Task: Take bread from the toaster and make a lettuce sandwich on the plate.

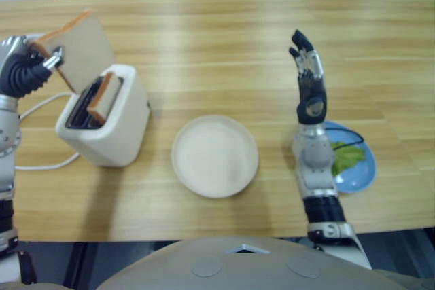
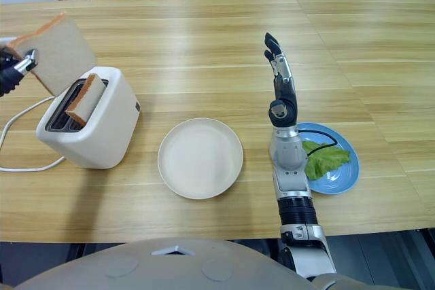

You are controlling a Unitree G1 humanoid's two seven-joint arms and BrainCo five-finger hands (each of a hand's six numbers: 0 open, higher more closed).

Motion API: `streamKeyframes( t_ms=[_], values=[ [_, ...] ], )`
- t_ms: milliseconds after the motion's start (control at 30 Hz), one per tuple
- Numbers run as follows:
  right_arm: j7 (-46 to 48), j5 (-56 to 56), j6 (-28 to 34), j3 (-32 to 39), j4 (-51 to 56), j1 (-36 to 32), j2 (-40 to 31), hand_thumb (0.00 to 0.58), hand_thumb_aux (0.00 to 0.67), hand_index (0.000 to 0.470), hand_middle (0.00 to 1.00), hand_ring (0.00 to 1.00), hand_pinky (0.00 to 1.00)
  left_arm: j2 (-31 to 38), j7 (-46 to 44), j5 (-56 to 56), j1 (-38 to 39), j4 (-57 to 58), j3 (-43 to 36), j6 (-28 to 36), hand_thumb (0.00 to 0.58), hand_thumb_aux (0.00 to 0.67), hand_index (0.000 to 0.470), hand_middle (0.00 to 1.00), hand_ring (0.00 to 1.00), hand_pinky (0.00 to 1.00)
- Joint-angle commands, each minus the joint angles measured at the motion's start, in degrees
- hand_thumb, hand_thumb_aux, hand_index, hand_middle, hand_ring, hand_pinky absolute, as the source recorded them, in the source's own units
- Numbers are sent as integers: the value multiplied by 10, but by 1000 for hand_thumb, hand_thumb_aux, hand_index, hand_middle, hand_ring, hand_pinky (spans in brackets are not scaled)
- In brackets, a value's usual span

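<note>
Spanning the view, the wooden table [image 1: 204, 45] carries a white toaster [image 1: 115, 134] with one brown-crusted slice [image 1: 103, 96] in its slot, a cream plate [image 1: 215, 156], and a blue plate [image 2: 333, 185] with lettuce [image 2: 326, 161]. The left hand [image 1: 24, 73] pinches a pale, tan-edged bread slice [image 1: 81, 45] above the toaster; the right hand [image 1: 309, 83] stands upright, fingers straight together.

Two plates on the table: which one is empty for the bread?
The cream plate in the middle, right of the toaster: it is bare. The blue plate beside the right hand holds the lettuce.
</note>
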Motion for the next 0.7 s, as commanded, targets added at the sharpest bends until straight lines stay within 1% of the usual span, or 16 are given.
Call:
streamKeyframes(
  t_ms=[33,167,300,500,700],
  values=[
    [-5,-3,-5,-4,14,-9,2,0,0,0,0,0,0,-28,-32,-45,-10,-75,-33,18,580,670,460,1000,1000,1000],
    [-7,0,-9,-6,19,-13,1,0,0,0,0,0,0,-51,-52,-56,-21,-124,-69,28,580,670,460,1000,1000,1000],
    [-13,1,-13,-13,23,-17,0,0,0,0,0,0,0,-89,-77,-61,-30,-147,-145,36,580,670,460,1000,1000,1000],
    [-36,3,-18,-49,20,-22,-12,0,0,0,0,0,0,-166,-109,-44,-14,-112,-271,21,580,670,460,1000,1000,1000],
    [-43,15,-15,-79,13,-26,-32,0,0,0,0,0,0,-196,-116,-17,5,-57,-326,11,580,670,460,1000,1000,1000]
  ],
)
